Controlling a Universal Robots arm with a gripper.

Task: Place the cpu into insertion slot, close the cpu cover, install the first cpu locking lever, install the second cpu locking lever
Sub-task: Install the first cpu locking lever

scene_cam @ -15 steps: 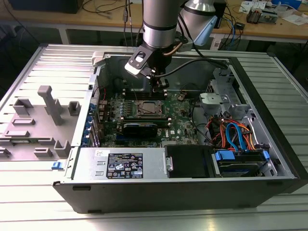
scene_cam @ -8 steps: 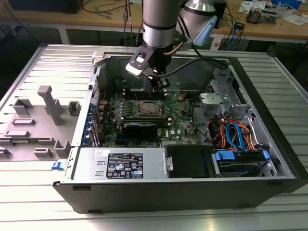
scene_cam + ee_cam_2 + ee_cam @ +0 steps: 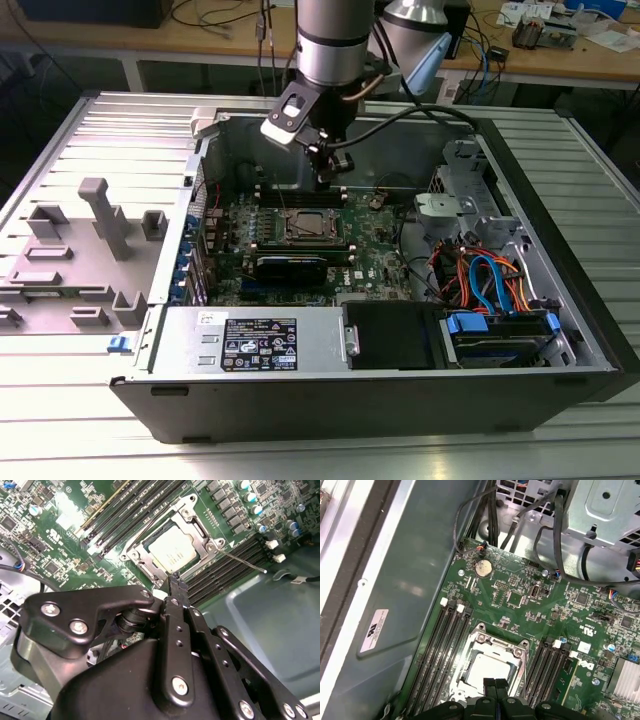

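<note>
Mid-board inside the open case [image 3: 400, 405], the cpu [image 3: 487, 667] lies flat in the insertion slot [image 3: 308, 228] w/ the cpu cover [image 3: 200, 530] apparently down around it, just under my gripper [image 3: 495, 684], fingers [image 3: 489, 685] pinched shut on nothing; chip's prob light, stiff, fragile, so edges only, no top pressure.

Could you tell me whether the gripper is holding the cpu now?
No, in the second wrist view the cpu lies flat in the insertion slot, while the gripper is shut on nothing.
</note>
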